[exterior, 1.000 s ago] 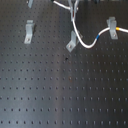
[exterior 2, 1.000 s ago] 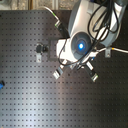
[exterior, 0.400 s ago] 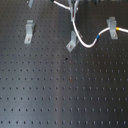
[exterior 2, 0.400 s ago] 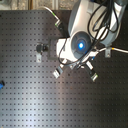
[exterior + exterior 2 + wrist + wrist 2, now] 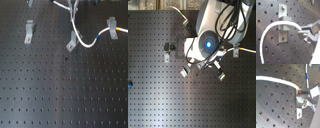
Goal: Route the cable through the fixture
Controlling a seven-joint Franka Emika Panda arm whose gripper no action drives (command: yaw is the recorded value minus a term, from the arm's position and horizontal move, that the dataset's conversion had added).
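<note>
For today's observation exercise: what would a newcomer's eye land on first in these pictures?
First, the white cable curving across the dark perforated board in the first exterior view. Next, the leaning grey fixture beside its bend. In the second exterior view, the robot's glowing blue light dominates.

Cable (image 5: 86, 41) curving just right of the fixture (image 5: 72, 42) in the first exterior view — slimmer clip (image 5: 29, 31) well left

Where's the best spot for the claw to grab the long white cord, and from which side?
The red-banded stretch of the long thin white cable, short of its blue band. Come down from above, claw across the cord, since it is thin and runs low over the black holed board. Both wrist views suggest the claw pinches it so.
</note>
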